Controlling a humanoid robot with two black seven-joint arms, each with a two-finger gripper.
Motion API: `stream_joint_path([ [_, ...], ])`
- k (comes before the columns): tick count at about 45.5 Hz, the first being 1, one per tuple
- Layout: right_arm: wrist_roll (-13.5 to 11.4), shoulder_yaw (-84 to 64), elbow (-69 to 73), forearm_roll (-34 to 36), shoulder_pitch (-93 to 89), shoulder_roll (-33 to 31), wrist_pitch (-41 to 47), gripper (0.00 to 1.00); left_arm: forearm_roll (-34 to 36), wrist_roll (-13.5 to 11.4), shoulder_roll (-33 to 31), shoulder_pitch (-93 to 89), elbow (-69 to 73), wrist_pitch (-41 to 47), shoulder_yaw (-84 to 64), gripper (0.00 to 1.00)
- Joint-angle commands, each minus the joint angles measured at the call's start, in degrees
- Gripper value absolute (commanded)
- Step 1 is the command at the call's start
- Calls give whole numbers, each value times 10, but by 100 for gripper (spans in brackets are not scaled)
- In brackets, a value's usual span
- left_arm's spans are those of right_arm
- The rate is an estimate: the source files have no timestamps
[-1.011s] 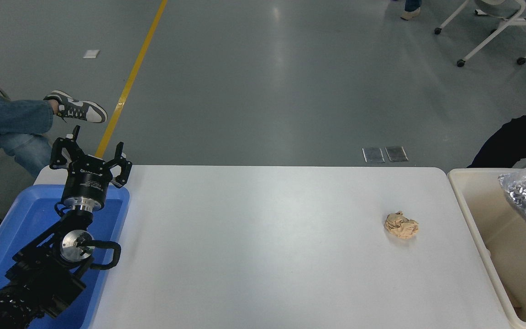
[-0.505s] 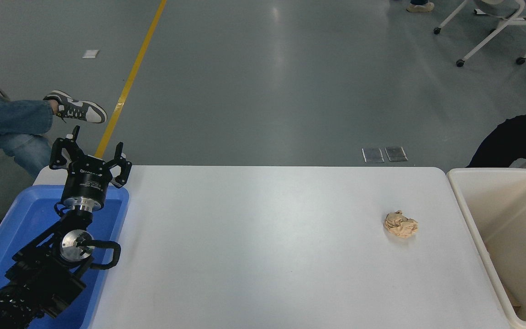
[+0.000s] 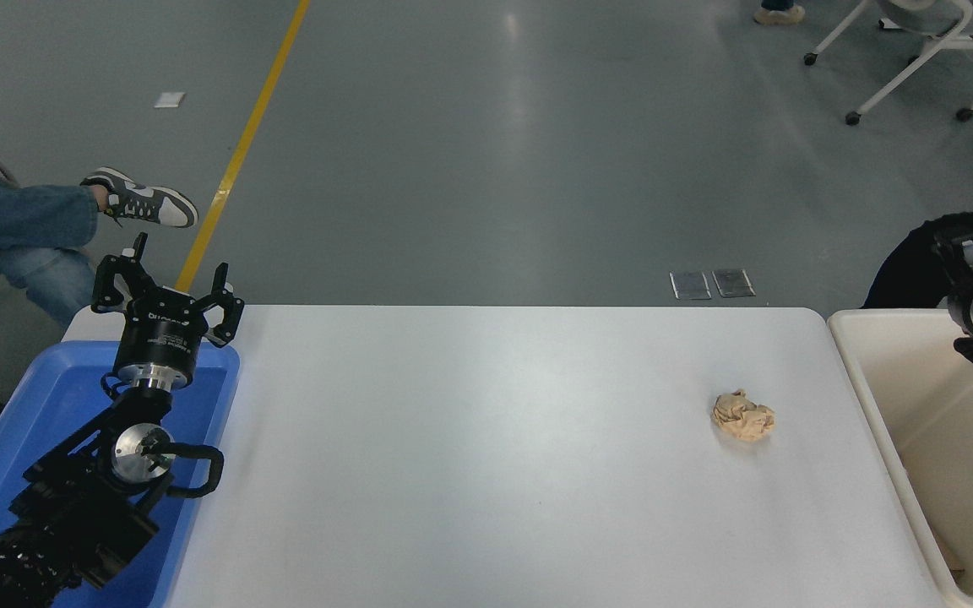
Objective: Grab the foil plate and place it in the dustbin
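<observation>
The foil plate does not show anywhere in the head view. The beige dustbin (image 3: 867, 371) stands at the table's right end, and the part of its inside that shows holds no foil. My right gripper (image 3: 964, 253) comes in at the right edge above the bin's far rim, with its silver wrist just behind it; it is cut off by the picture's edge. My left gripper (image 3: 167, 274) is parked open and empty over the blue tub at the lower left.
A small crumpled tan paper ball (image 3: 742, 415) lies on the white table (image 3: 486, 456) near the bin. The blue tub (image 3: 39, 422) sits at the left end. A seated person's legs (image 3: 22, 228) are at the far left. A dark shape (image 3: 909, 270) is behind the bin.
One second ago the foil plate hung over the bin at the right edge. It has since gone out of sight. My right gripper has now come into view above the bin's far rim.
</observation>
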Motion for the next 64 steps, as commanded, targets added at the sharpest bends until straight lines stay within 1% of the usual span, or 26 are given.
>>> stream_joint_path([
  [1,-1,-92,47,-54,131,84,75,100,0,0,0,0,0,0,1,99],
  [8,-2,-141,128,-55,209,103,128,100,0,0,0,0,0,0,0,99],
  [19,-2,-220,319,-56,356,98,219,100,0,0,0,0,0,0,1,99],
  [33,-3,-263,496,-57,507,41,310,100,0,0,0,0,1,0,1,99],
  [40,-3,-275,577,-57,574,16,332,100,0,0,0,0,0,0,1,99],
  [46,-4,-275,610,-57,608,1,338,100,0,0,0,0,1,0,1,99],
  [51,-12,-275,619,-57,624,-9,346,100,0,0,0,0,1,0,1,99],
  [59,-26,-280,621,-59,630,-10,353,100,0,0,0,0,0,0,1,99],
  [64,-29,-280,621,-75,629,-9,353,100,0,0,0,0,0,0,1,99],
])
